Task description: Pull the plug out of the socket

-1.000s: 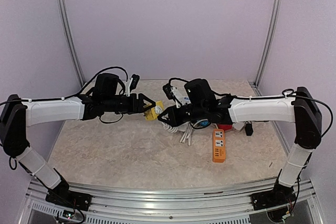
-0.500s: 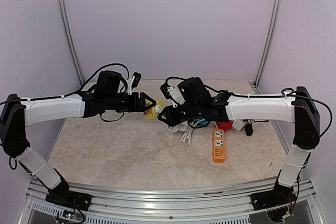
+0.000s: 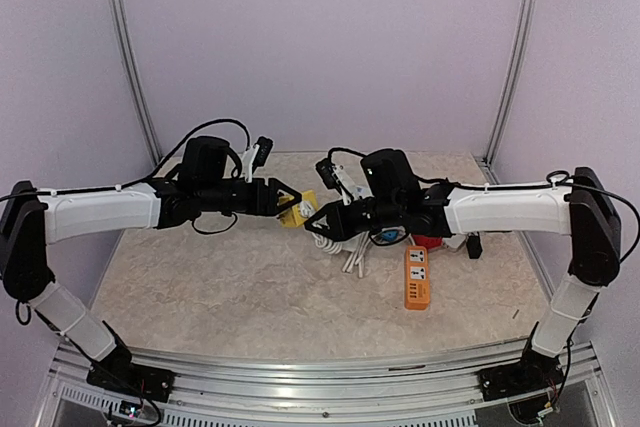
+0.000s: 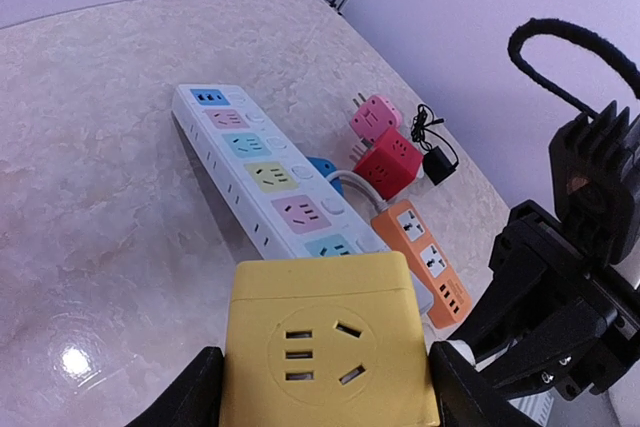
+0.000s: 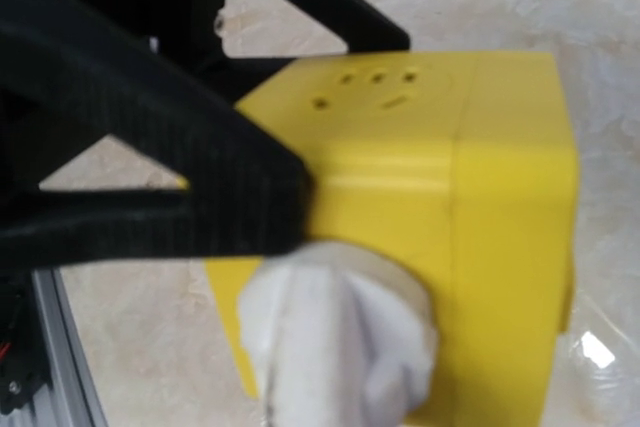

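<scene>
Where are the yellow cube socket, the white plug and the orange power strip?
yellow cube socket [image 4: 330,342], left wrist view, front face with the holes.
white plug [image 5: 340,342], right wrist view, its rounded body.
orange power strip [image 3: 417,278], top external view, middle of its top face.

You had even, diffuse light and soft shadows from above. The left wrist view showed one glare spot on the table [image 4: 75,359]. The right wrist view rendered the yellow socket cube [image 5: 500,177] and white plug [image 5: 340,347] soft, out of focus.

Top view looks down; close wrist views share the yellow cube [image 4: 330,342].
</scene>
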Controlling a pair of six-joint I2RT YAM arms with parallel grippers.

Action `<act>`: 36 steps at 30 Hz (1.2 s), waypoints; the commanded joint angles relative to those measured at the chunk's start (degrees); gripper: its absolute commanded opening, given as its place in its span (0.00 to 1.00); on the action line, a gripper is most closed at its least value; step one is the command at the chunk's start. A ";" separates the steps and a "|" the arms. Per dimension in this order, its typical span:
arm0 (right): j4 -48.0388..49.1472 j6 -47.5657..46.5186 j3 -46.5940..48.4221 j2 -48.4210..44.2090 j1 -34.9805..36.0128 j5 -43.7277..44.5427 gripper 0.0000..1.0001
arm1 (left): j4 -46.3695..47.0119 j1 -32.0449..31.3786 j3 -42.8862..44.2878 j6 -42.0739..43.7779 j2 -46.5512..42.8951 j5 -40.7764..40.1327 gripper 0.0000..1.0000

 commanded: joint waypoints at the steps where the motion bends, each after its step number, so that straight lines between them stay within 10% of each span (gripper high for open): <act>1: 1.22 0.37 3.94 -1.64 0.47 6.34 0.00 | -7.82 -0.41 -0.87 5.01 -0.76 -4.17 0.14; 27: 4.59 -1.29 -2.34 -6.95 -6.70 2.05 0.00 | -4.43 3.06 -4.37 7.83 -4.16 10.80 0.14; 36: 3.82 -0.06 1.99 -6.78 -1.07 7.40 0.00 | -17.53 3.00 8.29 11.02 0.12 2.82 0.13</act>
